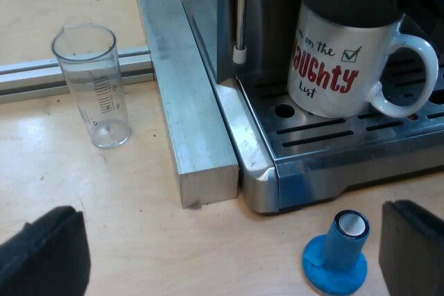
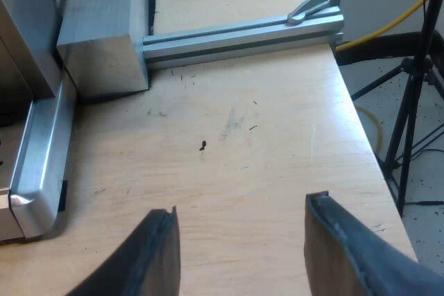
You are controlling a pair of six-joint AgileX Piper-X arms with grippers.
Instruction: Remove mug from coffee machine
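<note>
A white mug (image 1: 345,53) with red and dark lettering stands upright on the slotted drip tray (image 1: 326,136) of the espresso machine (image 1: 277,25), its handle turned away from the steam wand (image 1: 240,22). My left gripper (image 1: 229,254) hovers open over the wooden table, short of the tray's corner, nothing between its black fingers (image 1: 48,254). A blue tamper (image 1: 338,254) stands on the table close to one finger. My right gripper (image 2: 239,254) is open above bare table beside the machine's base (image 2: 38,164).
A clear measuring glass (image 1: 91,84) stands on the table beside a thick aluminium bar (image 1: 182,95) that runs along the machine. A slotted aluminium rail (image 2: 243,36) with a lever crosses the table. Past the table's edge (image 2: 361,136) stands a tripod (image 2: 416,81).
</note>
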